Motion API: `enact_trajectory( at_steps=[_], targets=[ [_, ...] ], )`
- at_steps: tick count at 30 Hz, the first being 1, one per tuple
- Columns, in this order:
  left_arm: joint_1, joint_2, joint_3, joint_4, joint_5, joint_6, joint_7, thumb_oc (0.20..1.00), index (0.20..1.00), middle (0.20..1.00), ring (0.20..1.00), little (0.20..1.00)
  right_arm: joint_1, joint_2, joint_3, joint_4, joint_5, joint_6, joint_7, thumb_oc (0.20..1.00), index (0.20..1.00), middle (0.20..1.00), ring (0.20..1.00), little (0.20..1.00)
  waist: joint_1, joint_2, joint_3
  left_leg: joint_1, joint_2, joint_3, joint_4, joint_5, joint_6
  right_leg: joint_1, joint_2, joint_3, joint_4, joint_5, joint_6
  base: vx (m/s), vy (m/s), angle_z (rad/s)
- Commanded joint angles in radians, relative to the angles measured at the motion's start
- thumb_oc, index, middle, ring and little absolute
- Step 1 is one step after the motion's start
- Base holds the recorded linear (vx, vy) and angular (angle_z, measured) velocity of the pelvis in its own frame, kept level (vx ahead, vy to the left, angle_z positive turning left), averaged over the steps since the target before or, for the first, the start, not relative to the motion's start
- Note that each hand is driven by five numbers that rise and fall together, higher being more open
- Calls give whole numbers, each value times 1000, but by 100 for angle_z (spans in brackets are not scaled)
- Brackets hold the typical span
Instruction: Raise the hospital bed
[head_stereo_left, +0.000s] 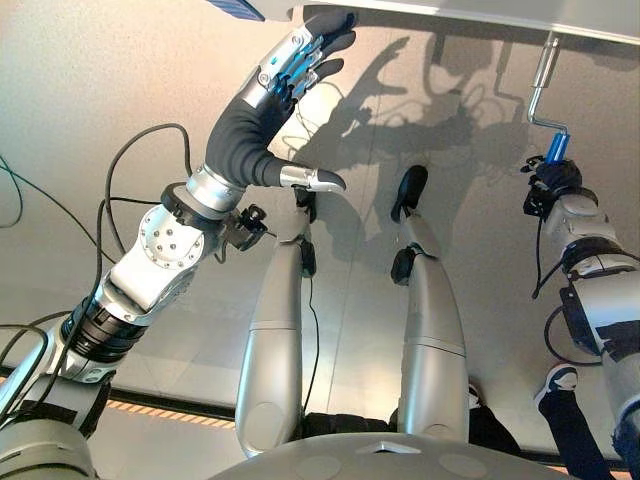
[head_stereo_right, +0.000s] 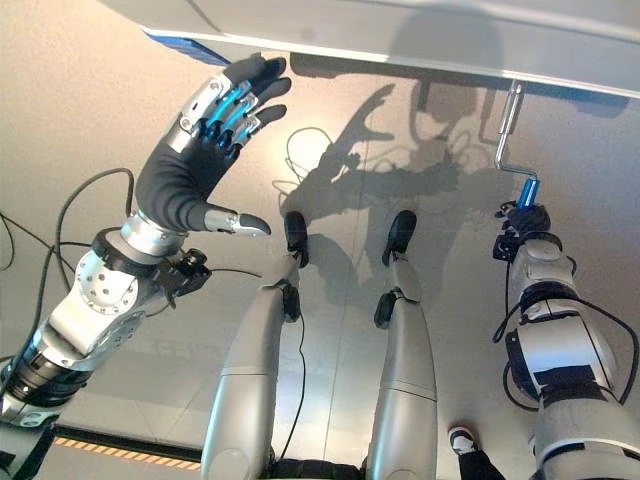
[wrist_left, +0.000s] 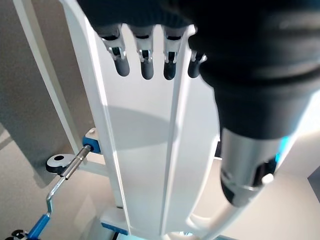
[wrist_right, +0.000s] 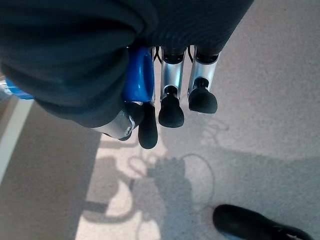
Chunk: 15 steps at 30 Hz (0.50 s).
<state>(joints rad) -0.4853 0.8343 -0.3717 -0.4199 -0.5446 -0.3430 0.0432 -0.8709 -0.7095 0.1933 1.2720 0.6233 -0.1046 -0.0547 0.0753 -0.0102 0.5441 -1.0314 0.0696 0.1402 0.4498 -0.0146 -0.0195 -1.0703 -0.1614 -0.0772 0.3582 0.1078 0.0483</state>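
Only the right hand does the work. Fingers of the right hand (wrist_right: 165, 95) curl round the blue grip (wrist_right: 139, 75) of the bed's crank (head_stereo_right: 507, 135), as the right wrist view shows; from the head views that hand (head_stereo_left: 552, 185) sits at the lower end of the cranked silver rod, which runs up under the white edge of the hospital bed (head_stereo_right: 420, 35). Fingers of the left hand (head_stereo_left: 290, 70) are straight and slightly spread, thumb held apart, raised near the bed's edge; whether the dark tips touch it cannot be told. Seen along the left wrist, these fingers (wrist_left: 145, 65) lie before the bed's white end panel (wrist_left: 145, 150), with the crank (wrist_left: 60, 185) off to one side and well apart. The step in hand appears to be turning the crank. The next move likely calls for letting go of the grip. The robot's own dark foot (wrist_right: 255, 225) rests on the floor (head_stereo_left: 80, 90) nearby.
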Motion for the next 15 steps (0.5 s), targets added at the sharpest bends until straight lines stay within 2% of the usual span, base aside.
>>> enact_trajectory(
  at_steps=[1,2,3,4,5,6,8,11,13,15],
  targets=[
    [102,-22,115,-123,20,-68,-7,1000,1000,1000,1000,1000,233,-256,-103,-100,168,-95,-58,200,200,200,200,200,-94,16,-24,40,9,-47,-44,-36,-39,32,23,-17,72,-127,57,-57,8,4],
    [109,-26,133,-121,30,-71,-4,1000,1000,1000,1000,1000,263,-252,-132,-168,195,-121,-57,200,200,200,200,200,-103,9,-24,20,11,-34,-48,-12,-32,15,21,-26,62,-103,50,-55,4,2],
    [132,-32,157,-123,34,-71,0,1000,1000,1000,1000,1000,328,-243,-160,-298,174,-149,-68,200,200,200,200,200,-113,0,-24,19,13,-33,-48,-12,-33,13,24,-24,60,-102,50,-53,-7,-4],
    [146,-36,174,-124,37,-71,1,1000,1000,1000,1000,1000,382,-230,-196,-410,180,-175,-73,200,200,200,200,200,-123,-9,-24,19,14,-34,-48,-13,-33,12,26,-22,61,-102,51,58,3,-8],
    [151,-36,171,-125,37,-70,1,1000,1000,1000,1000,1000,398,-226,-202,-420,176,-172,-78,200,200,200,200,200,-119,-10,-24,40,12,-48,-44,-38,-40,31,29,-11,70,-125,59,1,-5,-11],
    [171,-40,211,-131,41,-71,0,1000,1000,1000,1000,1000,486,-194,-256,-682,182,-221,-73,200,200,200,200,200,-138,-26,-24,13,16,-34,-39,-17,-32,10,28,-18,62,-102,51,-3,-3,-10],
    [196,-40,236,-143,40,-74,-2,1000,1000,1000,1000,1000,586,-154,-332,-908,204,-268,-52,200,200,200,200,200,-149,-44,-24,8,16,-33,-34,-20,-29,5,31,-17,67,-103,52,-35,-7,-12],
    [243,-33,291,-168,37,-71,0,1000,1000,1000,1000,1000,704,-120,-394,-1211,200,-304,-2,200,200,200,200,200,-159,-55,-24,23,16,-46,-23,-52,-33,24,35,-6,79,-131,62,57,5,-10],
    [280,-20,324,-191,30,-67,-5,1000,1000,1000,1000,1000,764,-104,-413,-1391,201,-299,35,200,200,200,200,200,-163,-59,-24,22,17,-44,-18,-54,-32,23,34,-7,86,-133,62,-2,7,-6],
    [292,-12,336,-205,25,-66,-10,1000,1000,1000,1000,1000,779,-96,-412,-1456,239,-298,78,200,200,200,200,200,-166,-61,-24,25,17,-43,-19,-55,-32,26,36,-7,85,-132,62,-10,6,-7]
  ],
)
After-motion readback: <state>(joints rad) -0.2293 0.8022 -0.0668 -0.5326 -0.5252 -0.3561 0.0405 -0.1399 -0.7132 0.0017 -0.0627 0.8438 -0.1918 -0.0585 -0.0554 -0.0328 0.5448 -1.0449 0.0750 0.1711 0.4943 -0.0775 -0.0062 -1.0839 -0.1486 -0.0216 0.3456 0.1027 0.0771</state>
